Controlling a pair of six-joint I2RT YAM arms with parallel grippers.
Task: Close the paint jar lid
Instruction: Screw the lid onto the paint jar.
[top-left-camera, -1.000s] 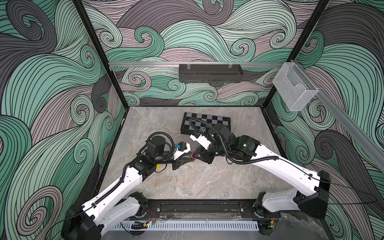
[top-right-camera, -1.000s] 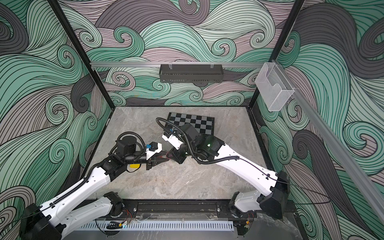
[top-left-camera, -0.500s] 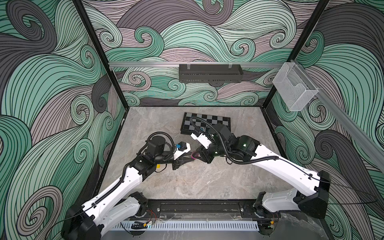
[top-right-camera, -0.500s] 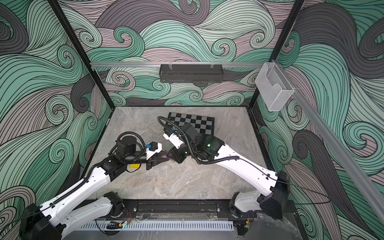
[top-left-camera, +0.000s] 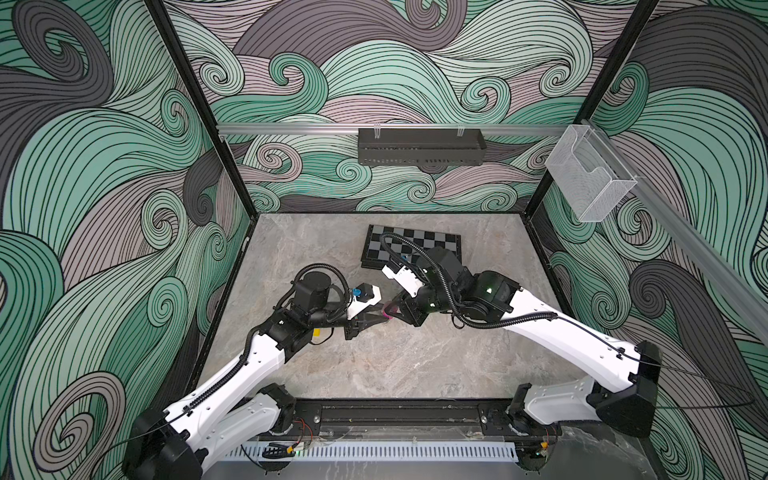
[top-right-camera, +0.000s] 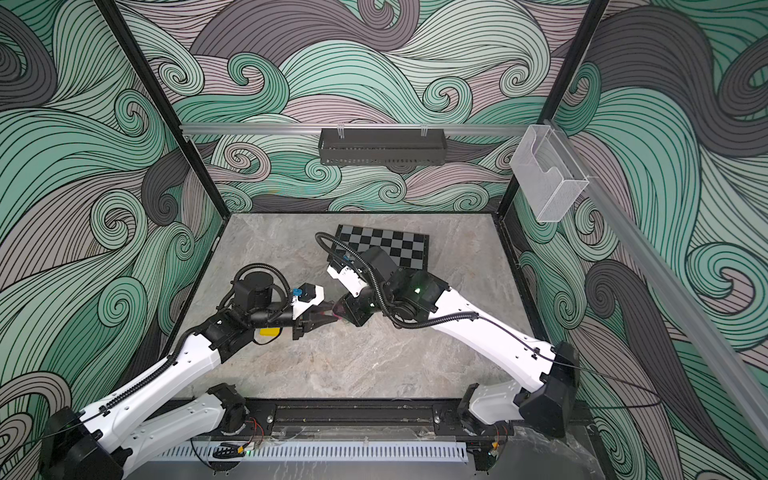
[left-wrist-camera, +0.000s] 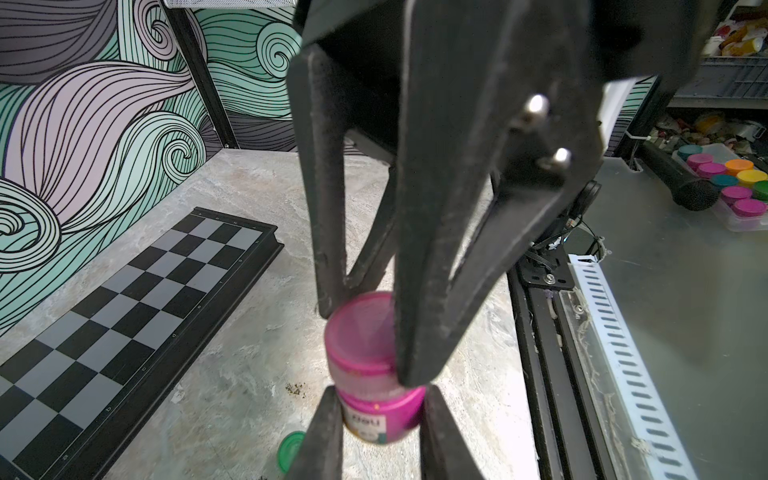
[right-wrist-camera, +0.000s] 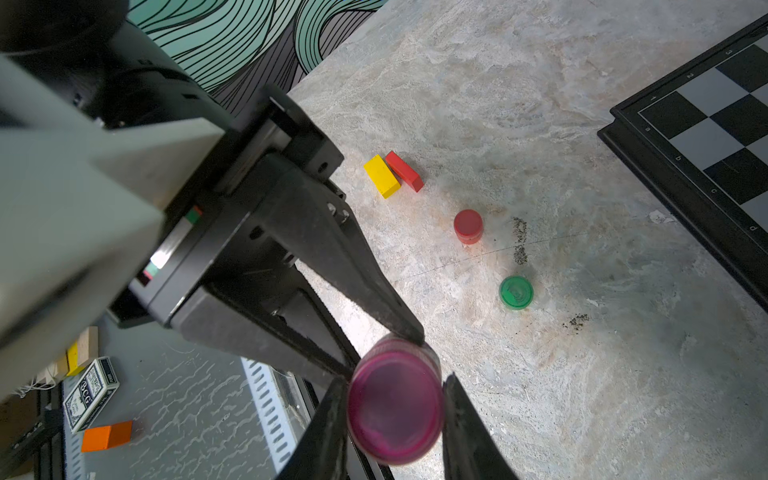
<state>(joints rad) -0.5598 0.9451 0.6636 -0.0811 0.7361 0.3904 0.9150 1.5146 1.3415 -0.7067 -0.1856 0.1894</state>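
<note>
Paint jar (left-wrist-camera: 380, 419): held off the table (top-left-camera: 415, 365) near its middle, in front of the chessboard (top-left-camera: 411, 245); you'll see no shift from a second ago.
Jaws: left gripper (left-wrist-camera: 380, 399) clamped on the jar's body; right gripper (right-wrist-camera: 395, 380) clamped on the pink lid (right-wrist-camera: 395, 411).
Room: green cap (right-wrist-camera: 516, 293) lies loose on the table nearby; bare marble toward the front rail (top-left-camera: 399, 411).
Axis: runs gripper to gripper, lid end toward the right gripper.
</note>
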